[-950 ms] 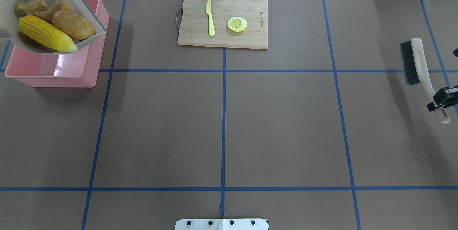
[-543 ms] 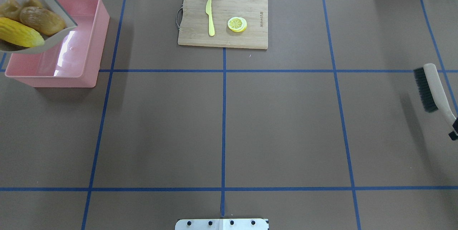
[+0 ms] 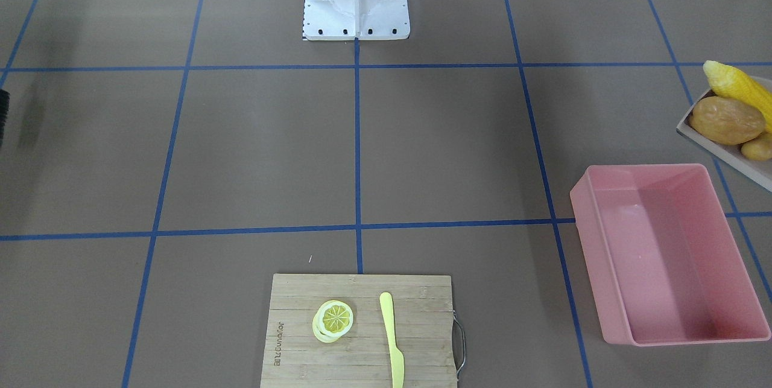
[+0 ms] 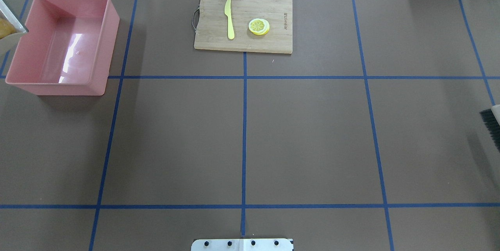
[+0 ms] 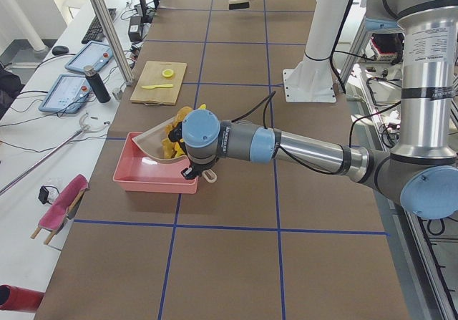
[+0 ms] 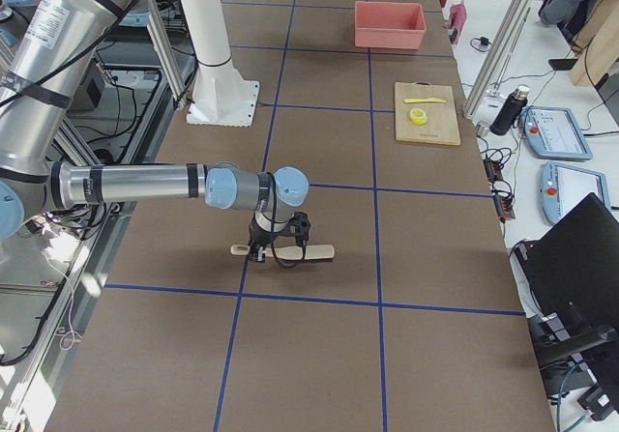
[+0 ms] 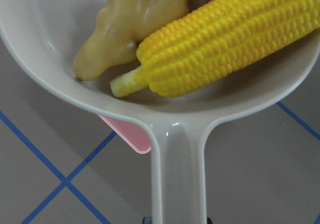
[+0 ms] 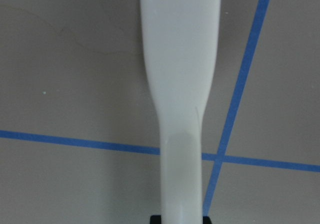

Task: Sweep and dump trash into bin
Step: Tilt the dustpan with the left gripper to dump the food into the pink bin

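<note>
My left gripper (image 7: 175,220) is shut on the handle of a beige dustpan (image 7: 180,174) and holds it in the air at the outer edge of the pink bin (image 4: 62,44). The yellow corn cob (image 7: 225,38), the ginger root (image 7: 135,23) and the tan potato (image 3: 727,119) lie in the pan. The bin (image 3: 663,255) is empty. My right gripper (image 8: 177,219) is shut on the handle of a hand brush (image 8: 180,83), low over the table at the far right; its black bristles (image 4: 492,126) show at the overhead view's edge.
A wooden cutting board (image 4: 269,44) with a pale yellow knife (image 4: 229,18) and a lemon slice (image 4: 259,26) lies at the table's far middle. The robot's base plate (image 4: 242,244) is at the near edge. Blue tape lines cross the brown table.
The dustpan with the trash has moved left off the bin, almost out of the overhead view. The brush has moved right and toward the robot, to the view's edge.
</note>
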You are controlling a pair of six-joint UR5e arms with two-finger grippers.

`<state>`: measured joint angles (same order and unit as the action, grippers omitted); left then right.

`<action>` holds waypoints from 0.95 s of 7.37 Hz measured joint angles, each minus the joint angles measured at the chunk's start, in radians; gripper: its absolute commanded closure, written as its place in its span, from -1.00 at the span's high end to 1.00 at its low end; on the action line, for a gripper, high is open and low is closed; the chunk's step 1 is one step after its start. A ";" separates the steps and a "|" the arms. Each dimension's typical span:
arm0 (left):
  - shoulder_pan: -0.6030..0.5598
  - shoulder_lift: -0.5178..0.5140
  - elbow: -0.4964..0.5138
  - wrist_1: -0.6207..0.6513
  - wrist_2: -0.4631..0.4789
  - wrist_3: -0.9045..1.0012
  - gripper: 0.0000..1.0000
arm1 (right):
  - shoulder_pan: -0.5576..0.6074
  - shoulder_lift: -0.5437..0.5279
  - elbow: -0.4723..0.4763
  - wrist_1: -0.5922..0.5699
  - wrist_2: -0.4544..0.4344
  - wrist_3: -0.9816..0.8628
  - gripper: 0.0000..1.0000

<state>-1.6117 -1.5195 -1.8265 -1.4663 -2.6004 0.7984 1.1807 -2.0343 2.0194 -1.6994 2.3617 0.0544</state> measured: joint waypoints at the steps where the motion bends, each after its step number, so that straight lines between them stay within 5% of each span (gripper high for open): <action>1: -0.007 -0.019 0.034 0.029 0.009 0.066 -1.00 | 0.011 -0.028 -0.031 0.071 0.018 0.006 -1.00; 4: -0.032 -0.125 0.109 0.150 0.134 0.204 -1.00 | 0.020 -0.053 -0.106 0.290 0.074 0.164 -1.00; 7: -0.029 -0.285 0.241 0.217 0.248 0.250 -1.00 | -0.033 -0.007 -0.121 0.335 0.096 0.281 -1.00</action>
<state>-1.6402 -1.8046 -1.5853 -1.2492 -2.3525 1.0483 1.1482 -2.0413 1.8983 -1.3643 2.4576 0.3350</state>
